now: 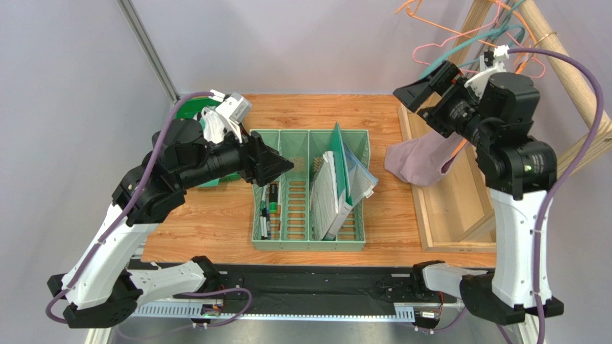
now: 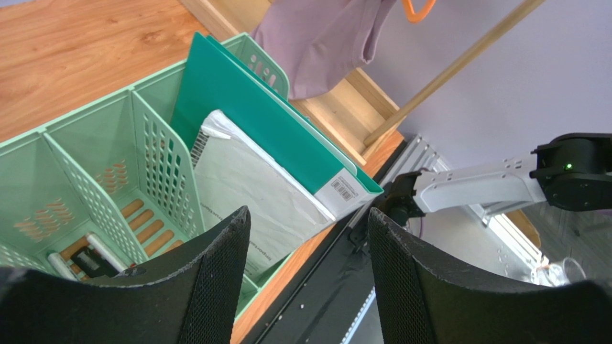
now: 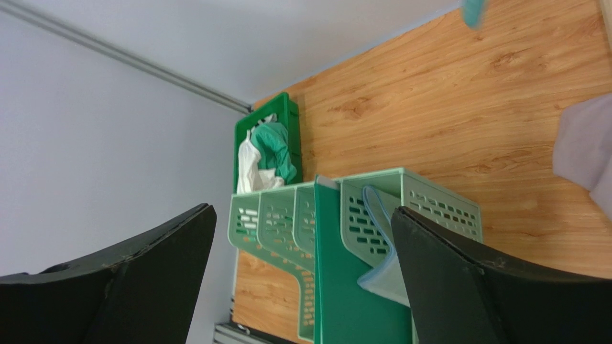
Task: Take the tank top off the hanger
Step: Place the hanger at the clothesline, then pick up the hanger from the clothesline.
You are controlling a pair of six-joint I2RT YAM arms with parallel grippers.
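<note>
Mauve tank top [image 1: 420, 163], limp, draped over wooden frame [image 1: 431, 215] edge, orange hanger [image 2: 419, 8] at its top

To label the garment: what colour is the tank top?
The tank top is pale mauve, clearest in the top external view.

The right arm [image 1: 503, 122] hides the upper tank top [image 1: 416, 163]; the left wrist view cuts its hanger [image 2: 419, 8] at twelve o'clock. Tiny items [image 1: 267, 208] in the organizer [image 1: 309, 246] are perhaps pens.

SITE: robotics lab | EVIDENCE: left arm [image 1: 108, 244], right arm [image 1: 517, 229] bolted at table [image 1: 208, 222] edge | bare grey wall [image 1: 65, 86], aluminium post [image 1: 149, 50] | STAGED PROPS: bin [image 1: 309, 246], tank top [image 1: 420, 163], wooden rack [image 1: 425, 211]
</note>
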